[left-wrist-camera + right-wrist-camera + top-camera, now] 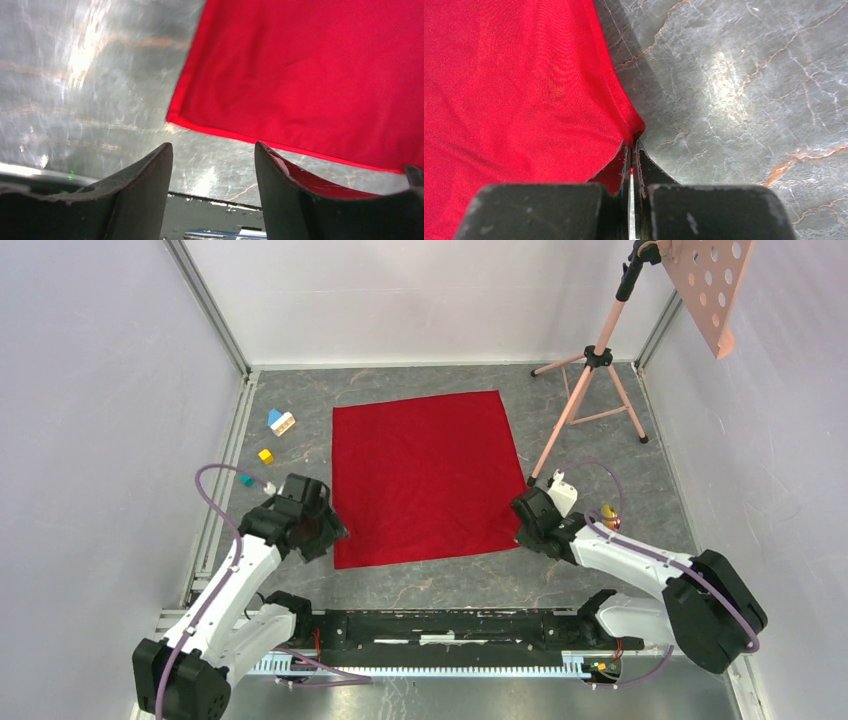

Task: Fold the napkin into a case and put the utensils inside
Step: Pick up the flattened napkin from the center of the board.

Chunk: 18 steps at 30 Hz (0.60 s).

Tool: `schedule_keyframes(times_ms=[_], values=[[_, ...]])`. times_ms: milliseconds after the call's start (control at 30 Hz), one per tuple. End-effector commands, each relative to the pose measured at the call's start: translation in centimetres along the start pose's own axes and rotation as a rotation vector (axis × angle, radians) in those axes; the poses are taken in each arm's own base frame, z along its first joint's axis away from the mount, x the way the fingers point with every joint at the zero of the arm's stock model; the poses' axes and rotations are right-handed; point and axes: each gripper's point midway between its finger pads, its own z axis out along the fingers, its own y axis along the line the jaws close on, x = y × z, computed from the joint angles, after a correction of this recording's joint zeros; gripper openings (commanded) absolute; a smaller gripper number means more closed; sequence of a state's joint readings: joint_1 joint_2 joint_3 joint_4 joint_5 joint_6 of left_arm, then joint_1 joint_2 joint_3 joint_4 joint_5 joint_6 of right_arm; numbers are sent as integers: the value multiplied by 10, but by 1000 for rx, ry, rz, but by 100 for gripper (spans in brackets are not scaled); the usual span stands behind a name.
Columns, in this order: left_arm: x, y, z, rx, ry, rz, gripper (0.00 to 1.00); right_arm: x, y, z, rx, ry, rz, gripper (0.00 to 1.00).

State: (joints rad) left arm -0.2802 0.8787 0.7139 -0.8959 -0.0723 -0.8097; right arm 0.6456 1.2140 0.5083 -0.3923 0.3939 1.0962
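Closest, my right gripper (631,146) held the napkin (514,90) corner pinched shut; my left gripper (212,146) stood wide, perhaps missing the edge, risking a skewed fold.

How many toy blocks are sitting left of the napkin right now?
3 left of the napkin: a blue-and-white block farthest back, a yellow block nearer, a teal block nearest. Others may be hidden.

1. Top external: high behind the near edge, looking steeply down over the whole surface (470,585).
2. Left wrist: low and close, facing the napkin (310,70) at its near-left corner.
3. Right wrist: closer still, on the same napkin's near-right corner.
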Motion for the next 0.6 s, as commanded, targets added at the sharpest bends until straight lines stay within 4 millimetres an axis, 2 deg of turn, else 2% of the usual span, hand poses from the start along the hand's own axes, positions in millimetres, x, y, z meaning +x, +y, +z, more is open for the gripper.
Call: schedule_keyframes(times_ms=[0, 167, 300, 567], values=[[37, 29, 18, -179, 61, -257, 66, -13, -3, -3, -21, -82, 33, 0], [57, 32, 28, -211, 99, -336, 64, -6, -2, -3, -55, -58, 30, 0], [52, 30, 32, -223, 81, -347, 63, -1, -3, -1, -60, -44, 17, 0], [47, 25, 46, -265, 83, -333, 62, -7, -4, -4, -55, -68, 15, 0]])
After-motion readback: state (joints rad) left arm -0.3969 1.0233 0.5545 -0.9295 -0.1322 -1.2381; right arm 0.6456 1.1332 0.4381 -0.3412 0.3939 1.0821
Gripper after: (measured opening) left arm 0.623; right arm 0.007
